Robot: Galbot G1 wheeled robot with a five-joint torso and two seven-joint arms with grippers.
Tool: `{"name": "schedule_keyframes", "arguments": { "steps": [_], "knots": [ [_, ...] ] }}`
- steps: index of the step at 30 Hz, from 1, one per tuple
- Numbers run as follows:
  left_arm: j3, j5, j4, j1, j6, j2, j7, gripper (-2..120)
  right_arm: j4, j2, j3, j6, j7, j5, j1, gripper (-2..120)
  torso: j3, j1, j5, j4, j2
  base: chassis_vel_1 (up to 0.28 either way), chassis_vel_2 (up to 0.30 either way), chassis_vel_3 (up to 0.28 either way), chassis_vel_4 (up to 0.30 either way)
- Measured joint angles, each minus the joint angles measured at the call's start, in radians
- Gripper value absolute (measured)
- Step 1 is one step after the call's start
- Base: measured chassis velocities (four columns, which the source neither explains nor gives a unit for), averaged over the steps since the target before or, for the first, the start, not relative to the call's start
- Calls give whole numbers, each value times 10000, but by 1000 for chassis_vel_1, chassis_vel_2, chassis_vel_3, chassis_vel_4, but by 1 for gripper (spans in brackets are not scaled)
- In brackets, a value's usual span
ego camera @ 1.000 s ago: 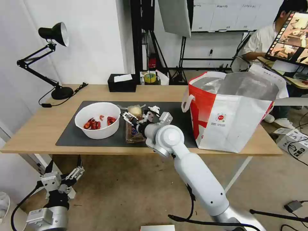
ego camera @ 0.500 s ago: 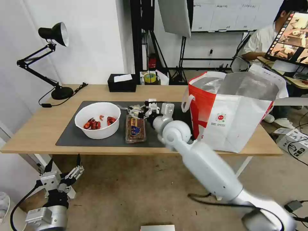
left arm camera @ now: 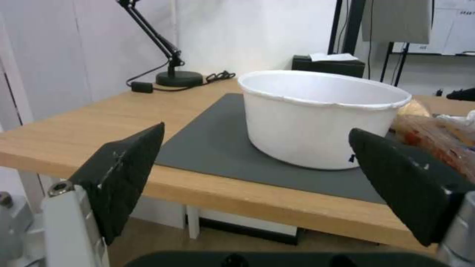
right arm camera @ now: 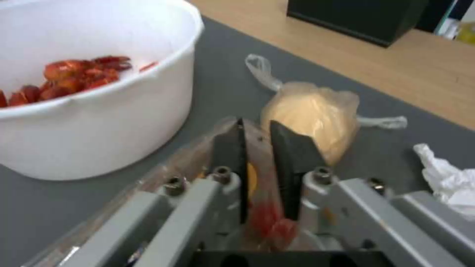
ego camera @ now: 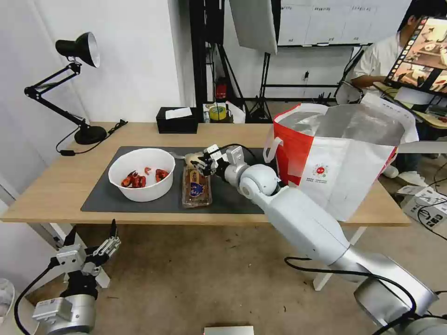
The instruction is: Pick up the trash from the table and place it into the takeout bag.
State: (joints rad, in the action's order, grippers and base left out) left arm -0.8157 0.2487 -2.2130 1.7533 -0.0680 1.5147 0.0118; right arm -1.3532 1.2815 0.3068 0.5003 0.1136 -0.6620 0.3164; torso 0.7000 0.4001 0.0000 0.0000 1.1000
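My right gripper sits low at the far end of the clear clamshell tray, its fingers shut on the tray's plastic edge. Just beyond it lies the clear bag with a pale yellowish lump, and a crumpled white tissue rests beside that. The white bowl with red shellfish scraps stands left of the tray on the dark mat. To the right stands the takeout bag, mouth open. My left gripper is held open in front of the table's front edge, facing the bowl.
A black tissue box sits at the table's back edge, with a roll of yellow tape to its right. A black desk lamp stands at the back left corner, its cable on the wood. My right arm stretches across the mat between tray and bag.
My right arm has swung down and to the right. Its gripper has moved from over the middle of the tray to the far end and closed there. The left gripper has barely shifted.
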Motion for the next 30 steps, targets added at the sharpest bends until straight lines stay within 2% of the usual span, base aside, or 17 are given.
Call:
{"name": "schedule_keyframes", "arguments": {
  "steps": [2, 4, 20, 30],
  "knots": [
    [24, 11, 32, -31, 1, -29, -11, 100, 127, 21, 2, 46, 103, -2, -32, 3, 0, 0, 0, 0, 0, 0, 0, 0, 0],
    [63, 22, 75, -63, 2, -58, -31, 100, 233, 40, 10, 108, 177, -14, -63, 0, 0, 0, -1, 0, 0, 0, 0, 0, 0],
    [278, 693, -167, -124, 191, -283, -250, 100, 500, 57, 45, 389, 330, -57, -88, 0, 0, -1, 0, 0, 0, 0, 0, 0, 0],
    [589, 2060, -931, -54, 1055, -877, -312, 100, 555, 123, 192, 406, 376, -115, -102, 0, 0, -1, 0, 1, 0, 0, 0, 0, 0]
  ]
}}
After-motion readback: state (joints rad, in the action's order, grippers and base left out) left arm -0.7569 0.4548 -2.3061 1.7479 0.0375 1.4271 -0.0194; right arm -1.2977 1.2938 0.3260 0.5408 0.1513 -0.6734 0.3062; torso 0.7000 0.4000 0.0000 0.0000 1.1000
